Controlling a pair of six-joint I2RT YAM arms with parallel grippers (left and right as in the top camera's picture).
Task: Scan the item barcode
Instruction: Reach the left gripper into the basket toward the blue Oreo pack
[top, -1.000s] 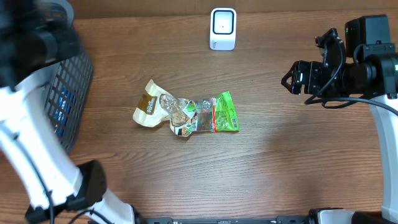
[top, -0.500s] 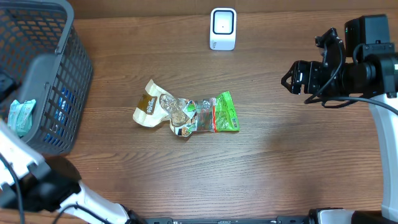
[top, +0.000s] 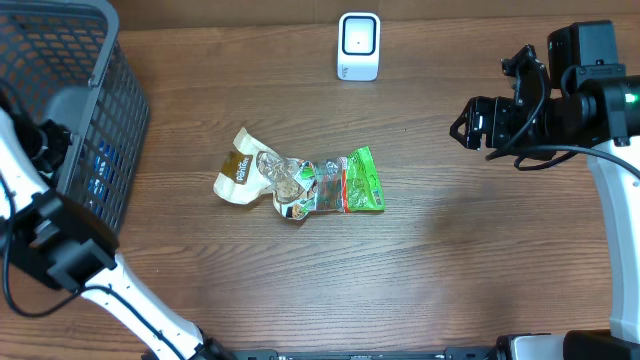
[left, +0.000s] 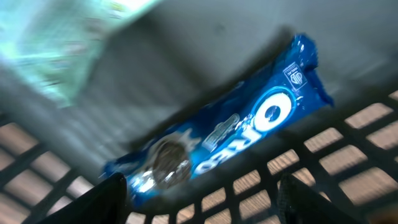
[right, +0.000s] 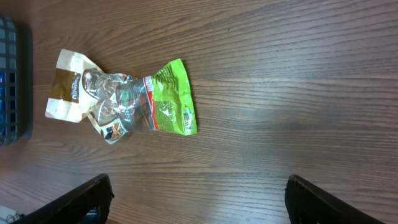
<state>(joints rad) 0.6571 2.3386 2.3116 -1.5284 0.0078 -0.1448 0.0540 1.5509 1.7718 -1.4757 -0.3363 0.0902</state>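
The scan looks barely begun: spread, empty left fingers (left: 115, 198) hang over the blue Oreo biscuit packet (left: 230, 134) in the upper-left grey mesh basket (top: 125, 110), and the right fingers (right: 93, 193) are spread and empty too.

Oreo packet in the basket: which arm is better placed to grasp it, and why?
Left. The left gripper hangs open over the Oreo packet inside the basket; the right gripper hovers across the table.
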